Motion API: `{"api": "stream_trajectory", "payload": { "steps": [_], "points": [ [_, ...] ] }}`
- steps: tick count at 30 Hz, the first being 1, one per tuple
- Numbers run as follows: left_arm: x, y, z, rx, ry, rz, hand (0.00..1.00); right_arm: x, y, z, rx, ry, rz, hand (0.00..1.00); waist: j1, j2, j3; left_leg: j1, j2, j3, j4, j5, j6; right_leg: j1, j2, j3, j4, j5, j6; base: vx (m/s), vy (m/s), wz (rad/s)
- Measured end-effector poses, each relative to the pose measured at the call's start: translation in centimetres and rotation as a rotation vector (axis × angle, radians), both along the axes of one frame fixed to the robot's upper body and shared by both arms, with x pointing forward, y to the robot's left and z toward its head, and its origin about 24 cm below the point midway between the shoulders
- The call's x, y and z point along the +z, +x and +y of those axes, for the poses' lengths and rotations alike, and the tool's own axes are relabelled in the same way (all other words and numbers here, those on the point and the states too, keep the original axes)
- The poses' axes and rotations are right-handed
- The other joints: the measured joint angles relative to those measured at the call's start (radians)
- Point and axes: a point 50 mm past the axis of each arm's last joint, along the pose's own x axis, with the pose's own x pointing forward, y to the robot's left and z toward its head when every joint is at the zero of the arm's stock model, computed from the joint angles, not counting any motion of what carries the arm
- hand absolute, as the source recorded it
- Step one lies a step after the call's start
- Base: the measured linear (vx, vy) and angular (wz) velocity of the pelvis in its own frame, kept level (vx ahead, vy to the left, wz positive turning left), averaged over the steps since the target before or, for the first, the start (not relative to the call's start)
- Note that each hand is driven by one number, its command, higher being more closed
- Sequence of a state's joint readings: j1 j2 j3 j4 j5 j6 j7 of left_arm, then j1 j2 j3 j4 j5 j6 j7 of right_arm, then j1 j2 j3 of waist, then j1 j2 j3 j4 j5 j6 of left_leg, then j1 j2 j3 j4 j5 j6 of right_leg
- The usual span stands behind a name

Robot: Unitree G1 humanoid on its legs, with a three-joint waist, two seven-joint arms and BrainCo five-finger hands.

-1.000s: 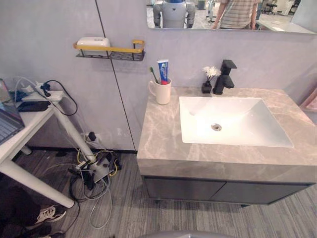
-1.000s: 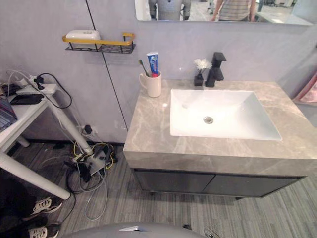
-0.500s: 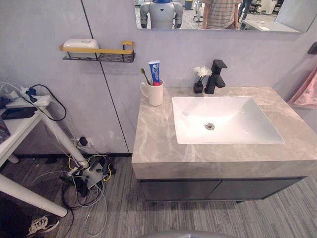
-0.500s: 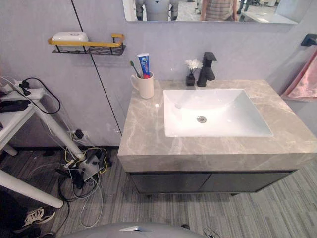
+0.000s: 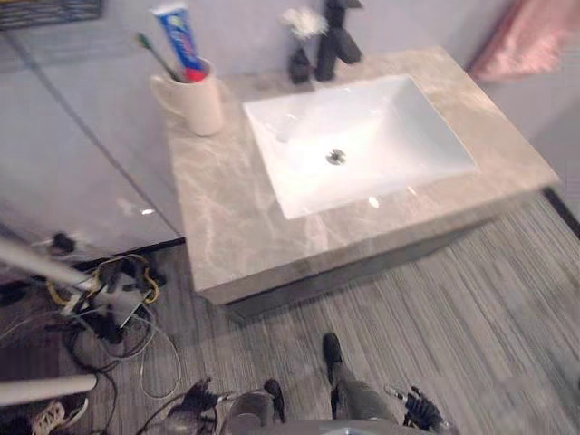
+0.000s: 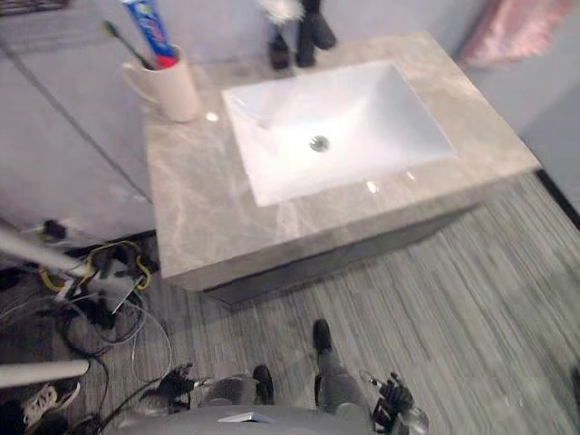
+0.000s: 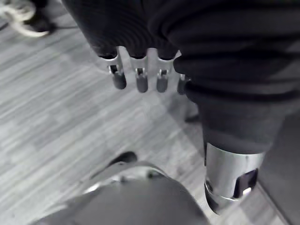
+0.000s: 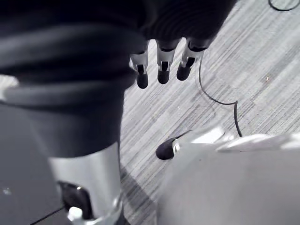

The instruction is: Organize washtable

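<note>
A grey marble washtable (image 5: 227, 217) carries a white sink (image 5: 272, 145). At its back left corner stands a cream mug (image 5: 201, 101) holding a blue toothpaste tube (image 5: 181, 41) and a green toothbrush (image 5: 154, 56). Behind the sink are a black faucet (image 5: 340, 36) and a small dark vase with a white flower (image 5: 301, 63). My left hand (image 7: 138, 82) hangs over the striped floor with straight fingers and holds nothing. My right hand (image 8: 161, 70) hangs the same way, open and empty, well below the countertop.
A pink towel (image 5: 526, 36) hangs at the back right. Left of the washtable, a tangle of cables and a power strip (image 5: 100, 308) lies on the floor by a white table leg (image 5: 36, 263). A person's shoe (image 5: 45, 417) shows at the lower left.
The camera has tilted down and swung, so the whole picture has shifted and the floor fills the lower half. The mug, the faucet and the vase stand as before.
</note>
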State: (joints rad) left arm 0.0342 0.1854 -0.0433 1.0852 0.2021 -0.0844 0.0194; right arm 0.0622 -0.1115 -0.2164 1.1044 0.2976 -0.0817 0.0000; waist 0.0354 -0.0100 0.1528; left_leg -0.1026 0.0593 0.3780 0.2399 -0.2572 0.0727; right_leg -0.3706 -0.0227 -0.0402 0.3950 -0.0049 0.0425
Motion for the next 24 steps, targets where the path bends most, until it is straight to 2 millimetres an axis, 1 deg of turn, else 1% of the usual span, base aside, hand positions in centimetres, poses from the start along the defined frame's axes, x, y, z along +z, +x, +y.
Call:
{"api": "stream_trajectory", "payload": {
  "steps": [1,2,3,4,5,6,7,8,9,10,11,12,13,14,15,16,18,19,20,21,22,23,24],
  "points": [
    [0.0,0.0,0.0,0.017,-0.004,-0.002,0.0,0.0,0.0,0.0,-0.001,0.001,0.0,0.0,0.003,0.001,-0.001,0.017,0.002,0.026,-0.004,0.001,0.001,0.011,-0.011,-0.043,0.071,-0.043,-0.028,0.7,0.011,-0.97],
    [-0.1,-0.2,0.0,0.074,-0.022,-0.009,0.0,0.0,0.0,0.2,0.0,0.005,-0.001,0.0,0.007,-0.001,-0.008,0.025,0.004,0.068,0.001,0.002,0.003,0.049,-0.048,-0.131,0.158,-0.095,-0.046,0.62,-0.009,-0.93],
    [-0.1,-0.2,0.0,0.181,-0.066,-0.026,0.0,0.0,0.3,0.4,0.005,0.01,-0.006,0.0,0.013,-0.004,-0.01,0.02,0.001,0.106,0.008,0.003,0.005,0.095,-0.095,-0.207,0.187,-0.131,-0.043,0.59,-0.008,-0.94],
    [-0.1,-0.3,0.0,0.222,-0.082,-0.029,0.0,-0.1,0.4,0.6,0.01,0.015,-0.005,0.0,0.018,-0.005,-0.011,0.019,0.001,0.127,0.009,0.002,0.006,0.115,-0.119,-0.241,0.192,-0.144,-0.039,0.34,-0.007,-1.0],
    [-0.2,-0.5,0.1,0.28,-0.105,-0.027,0.0,-0.1,0.7,1.1,0.022,0.026,-0.008,0.0,0.034,-0.015,-0.017,0.011,0.001,0.164,0.023,0.002,0.007,0.155,-0.162,-0.281,0.19,-0.163,-0.035,0.11,-0.038,-1.05],
    [-0.3,-1.1,0.2,0.318,-0.117,-0.015,0.0,0.0,0.9,1.2,0.03,0.028,-0.012,0.0,0.04,-0.017,-0.018,0.004,0.0,0.193,0.047,0.0,0.009,0.193,-0.196,-0.283,0.182,-0.163,-0.031,0.01,-0.071,-1.03],
    [-0.4,-1.4,0.2,0.324,-0.119,-0.009,0.0,0.0,1.1,1.2,0.032,0.032,-0.014,0.0,0.041,-0.018,-0.019,0.001,0.0,0.196,0.061,-0.001,0.012,0.213,-0.208,-0.277,0.164,-0.159,-0.024,-0.01,-0.156,-0.97],
    [-0.5,-1.8,0.2,0.327,-0.114,0.001,0.0,0.0,1.3,1.5,0.049,0.037,-0.018,0.0,0.045,-0.023,-0.023,-0.005,0.0,0.196,0.085,-0.002,0.012,0.254,-0.221,-0.266,0.082,-0.157,0.03,-0.01,-0.227,-0.92],
    [-0.5,-2.0,0.3,0.328,-0.112,0.006,0.0,-0.1,1.3,1.9,0.076,0.044,-0.019,0.0,0.051,-0.028,-0.043,-0.027,0.001,0.194,0.109,-0.002,0.012,0.273,-0.212,-0.256,-0.004,-0.18,0.072,-0.01,-0.253,-0.89],
    [-0.5,-2.0,0.3,0.328,-0.112,0.005,0.0,-0.1,1.4,2.0,0.096,0.043,-0.017,0.0,0.057,-0.028,-0.053,-0.035,0.001,0.193,0.115,-0.002,0.012,0.281,-0.208,-0.253,-0.041,-0.189,0.076,0.02,-0.283,-0.77],
    [-0.5,-1.7,0.1,0.324,-0.116,0.0,0.0,0.0,1.6,2.1,0.127,0.039,-0.019,0.0,0.056,-0.022,-0.055,-0.041,0.006,0.19,0.131,-0.001,0.01,0.318,-0.194,-0.252,-0.12,-0.195,0.08,0.02,-0.221,-0.47],
    [-0.5,-1.6,0.0,0.322,-0.116,-0.002,0.0,0.0,1.5,2.2,0.131,0.043,-0.019,0.0,0.052,-0.02,-0.056,-0.053,0.017,0.187,0.163,0.0,0.009,0.336,-0.19,-0.255,-0.155,-0.194,0.08,-0.03,-0.27,-0.26],
    [-0.3,-1.1,0.2,0.315,-0.109,-0.014,0.0,-0.1,1.5,2.5,0.142,0.048,-0.017,0.0,0.047,-0.031,-0.046,-0.123,0.049,0.164,0.295,-0.002,0.002,0.376,-0.188,-0.267,-0.201,-0.194,0.081,-0.09,-0.273,0.03],
    [-0.4,-0.9,0.0,0.292,-0.102,-0.006,0.0,-0.2,0.8,2.1,0.145,0.037,0.004,0.0,0.046,-0.008,-0.059,-0.132,0.04,0.075,0.186,0.032,-0.025,0.394,-0.171,-0.275,-0.218,-0.191,0.079,-0.14,-0.276,0.08],
    [-0.5,-0.9,-0.6,0.277,-0.109,-0.003,0.0,-0.2,0.4,1.5,0.141,0.023,0.012,0.0,0.042,0.013,-0.065,-0.133,0.054,0.039,0.152,0.052,-0.043,0.398,-0.15,-0.276,-0.218,-0.189,0.077,-0.14,-0.246,0.09],
    [-0.5,-0.8,-0.8,0.235,-0.093,0.002,0.0,-0.1,0.6,1.4,0.142,0.018,0.005,0.0,0.032,0.01,-0.065,-0.115,0.052,0.028,0.13,0.065,-0.06,0.414,-0.138,-0.278,-0.237,-0.189,0.076,-0.13,-0.198,0.04],
    [-0.3,-0.4,-0.5,0.19,-0.069,-0.004,0.0,-0.1,1.1,1.8,0.141,0.028,-0.009,0.0,0.027,0.002,-0.059,-0.098,0.065,0.028,0.112,0.081,-0.073,0.426,-0.124,-0.275,-0.253,-0.186,0.07,-0.14,-0.224,-0.08],
    [-0.3,-0.4,-0.2,0.175,-0.055,0.004,0.0,-0.2,1.0,2.2,0.134,0.038,-0.009,0.0,0.024,-0.005,-0.053,-0.088,0.095,0.031,0.127,0.084,-0.08,0.431,-0.1,-0.269,-0.252,-0.179,0.058,-0.14,-0.211,-0.23],
    [-0.3,-0.5,-0.2,0.165,-0.046,0.007,0.0,-0.2,0.9,2.2,0.124,0.04,-0.008,0.0,0.021,-0.006,-0.049,-0.084,0.108,0.034,0.14,0.084,-0.08,0.435,-0.091,-0.261,-0.25,-0.177,0.055,-0.17,-0.24,-0.41],
    [-0.3,-0.5,-0.1,0.158,-0.037,0.012,0.0,-0.2,0.6,2.1,0.083,0.046,-0.01,0.0,0.017,-0.007,-0.041,-0.077,0.134,0.042,0.175,0.084,-0.081,0.442,-0.077,-0.234,-0.242,-0.177,0.052,-0.13,-0.165,-0.43],
    [-0.3,-0.5,0.0,0.154,-0.034,0.014,0.0,-0.2,0.5,1.9,0.066,0.046,-0.012,0.0,0.015,-0.004,-0.036,-0.073,0.144,0.041,0.194,0.084,-0.081,0.445,-0.069,-0.218,-0.238,-0.177,0.043,-0.13,-0.201,-0.74],
    [-0.3,-0.5,-0.1,0.151,-0.035,0.015,0.0,-0.2,0.2,1.5,0.042,0.042,-0.014,0.0,0.013,0.003,-0.026,-0.066,0.159,0.019,0.225,0.084,-0.08,0.445,-0.057,-0.179,-0.229,-0.179,0.033,-0.1,-0.265,-1.05],
    [-0.3,-0.6,-0.2,0.152,-0.034,0.016,0.0,-0.2,-0.2,1.2,0.027,0.033,-0.013,0.0,0.01,0.007,-0.016,-0.068,0.157,-0.058,0.262,0.085,-0.08,0.44,-0.04,-0.12,-0.221,-0.185,0.019,-0.1,-0.29,-1.16]
  ]
}}
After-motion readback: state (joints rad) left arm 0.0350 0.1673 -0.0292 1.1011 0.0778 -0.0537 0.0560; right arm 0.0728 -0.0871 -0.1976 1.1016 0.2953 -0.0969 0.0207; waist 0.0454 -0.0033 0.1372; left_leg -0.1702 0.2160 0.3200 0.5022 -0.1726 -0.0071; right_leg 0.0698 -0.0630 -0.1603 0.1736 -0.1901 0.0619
